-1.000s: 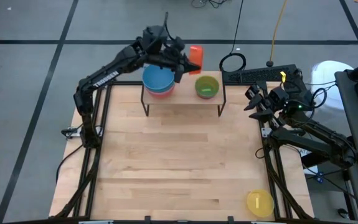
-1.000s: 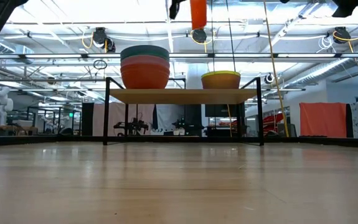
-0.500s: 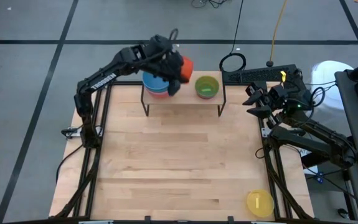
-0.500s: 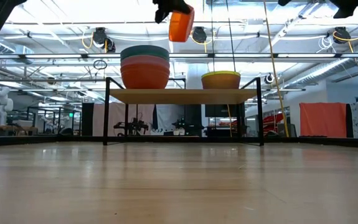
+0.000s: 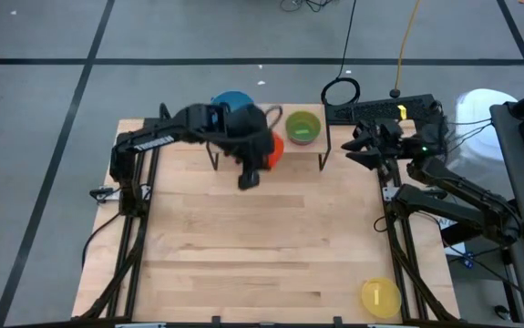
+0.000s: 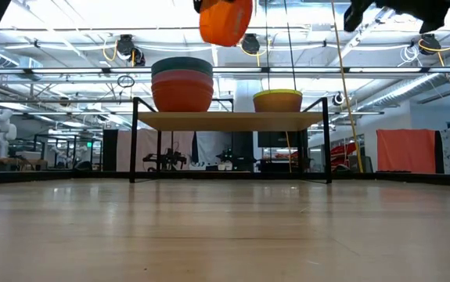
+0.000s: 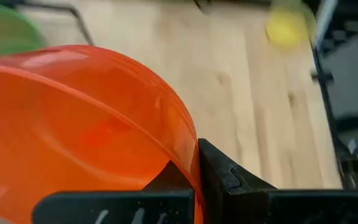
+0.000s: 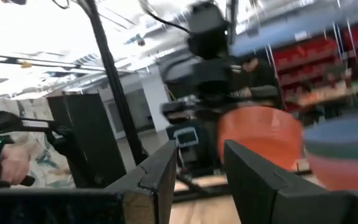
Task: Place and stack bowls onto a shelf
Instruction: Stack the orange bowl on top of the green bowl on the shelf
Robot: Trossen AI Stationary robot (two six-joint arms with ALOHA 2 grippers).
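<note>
Swung forward off the shelf line, the left claw (image 5: 263,157) now carries its small orange plastic bowl (image 5: 272,151) in front of the low light-wood shelf with black metal legs (image 5: 321,146), out over the wooden worktop (image 5: 262,246).

The left claw is pinched tight on the bowl's thin rim, bowl tilted, clear above the stack topped by a blue bowl (image 5: 231,100) and the green bowl (image 5: 303,127). Light, stiff and smooth, it probably slips easily; the rim looks the only good hold. The right claw (image 5: 360,151) waits partly open beside the shelf's end; a yellow bowl (image 5: 380,295) sits far off.
</note>
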